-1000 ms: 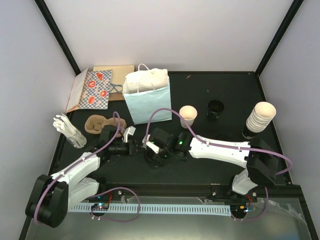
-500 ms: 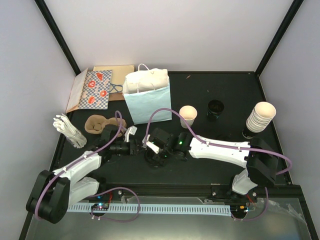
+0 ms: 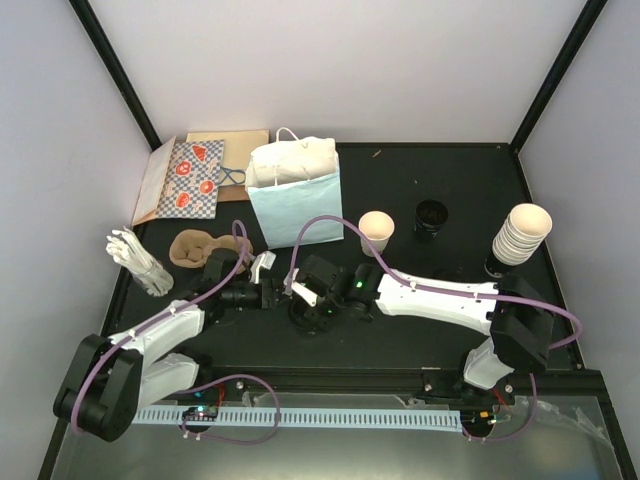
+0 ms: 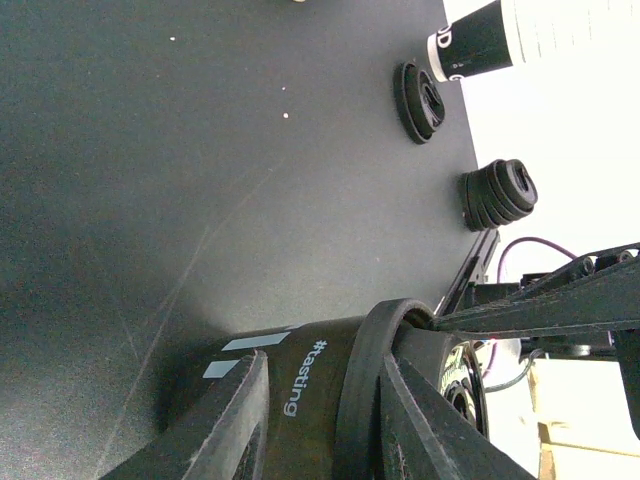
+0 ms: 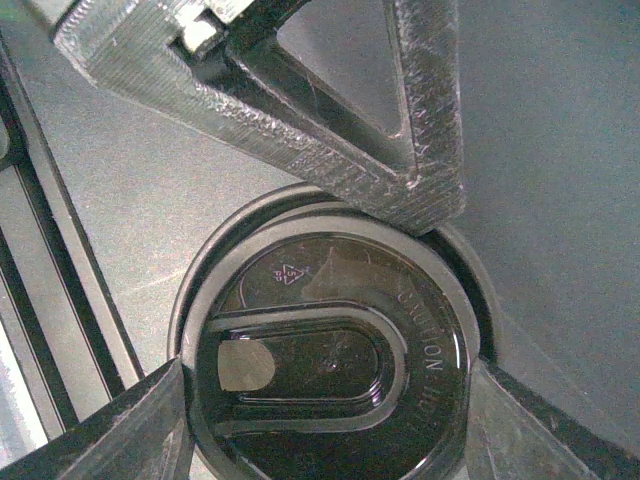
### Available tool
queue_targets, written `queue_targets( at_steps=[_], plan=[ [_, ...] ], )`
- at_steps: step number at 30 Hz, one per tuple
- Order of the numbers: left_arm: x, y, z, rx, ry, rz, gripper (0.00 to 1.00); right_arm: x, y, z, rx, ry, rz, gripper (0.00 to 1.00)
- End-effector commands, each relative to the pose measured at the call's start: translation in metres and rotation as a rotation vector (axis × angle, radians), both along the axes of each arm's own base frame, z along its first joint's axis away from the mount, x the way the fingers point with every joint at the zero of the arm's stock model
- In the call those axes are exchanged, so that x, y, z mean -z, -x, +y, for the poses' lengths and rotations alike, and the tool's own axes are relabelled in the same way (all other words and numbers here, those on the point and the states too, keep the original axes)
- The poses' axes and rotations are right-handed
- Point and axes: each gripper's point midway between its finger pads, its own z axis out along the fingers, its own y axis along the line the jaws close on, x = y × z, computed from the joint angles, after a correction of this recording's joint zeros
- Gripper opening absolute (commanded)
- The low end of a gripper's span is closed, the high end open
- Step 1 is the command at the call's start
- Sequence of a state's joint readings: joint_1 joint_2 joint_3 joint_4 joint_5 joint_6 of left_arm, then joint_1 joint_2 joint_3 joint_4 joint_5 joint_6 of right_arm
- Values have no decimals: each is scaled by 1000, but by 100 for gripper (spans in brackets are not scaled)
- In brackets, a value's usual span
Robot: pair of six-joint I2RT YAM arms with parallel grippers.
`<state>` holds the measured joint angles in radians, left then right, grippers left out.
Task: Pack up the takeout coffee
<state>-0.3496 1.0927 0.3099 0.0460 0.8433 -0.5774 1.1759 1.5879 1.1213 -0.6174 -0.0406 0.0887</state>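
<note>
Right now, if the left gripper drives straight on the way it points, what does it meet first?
The dark lidded cup: its side and lid sit right at the left gripper's jaws, possibly touching already. The right gripper, clamped on that lid, comes next.

Left tool, right tool, both gripping

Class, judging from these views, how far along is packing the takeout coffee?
Done: no cup is visibly packed; the inside of the light blue bag is hidden. In hand: the left fingers grip a dark cup while the right fingers hold a black lid on it. Left: the cream cup stands lidless, the brown carrier holds nothing, and bagging remains.
</note>
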Motion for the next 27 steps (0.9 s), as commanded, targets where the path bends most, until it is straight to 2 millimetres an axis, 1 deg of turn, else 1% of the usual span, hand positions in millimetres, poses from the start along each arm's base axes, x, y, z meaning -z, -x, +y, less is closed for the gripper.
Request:
queue_targets(
  at_steps=[1,10,12,14,16,18,20,22,27],
  plan=[
    [58,31,20,-41,-173,163,32,83,56,-63,-35,333,272,65],
    [85,45,27,-59,-223,222,32,92,63,-66,-33,349,320,65],
    [87,46,27,-61,-230,228,32,93,63,-67,-31,355,320,65],
    [84,45,27,-60,-226,223,32,92,60,-67,-20,358,301,64],
    [77,40,24,-63,-213,203,33,87,56,-66,-15,349,280,64],
    [64,34,22,-68,-197,172,34,83,51,-65,0,346,253,64],
    [49,26,19,-76,-186,136,35,80,45,-65,22,348,228,65],
    [30,15,17,-90,-173,86,38,80,40,-66,48,352,206,65],
    [-11,3,17,-128,-140,-15,50,79,33,-70,120,363,179,65]
  ],
)
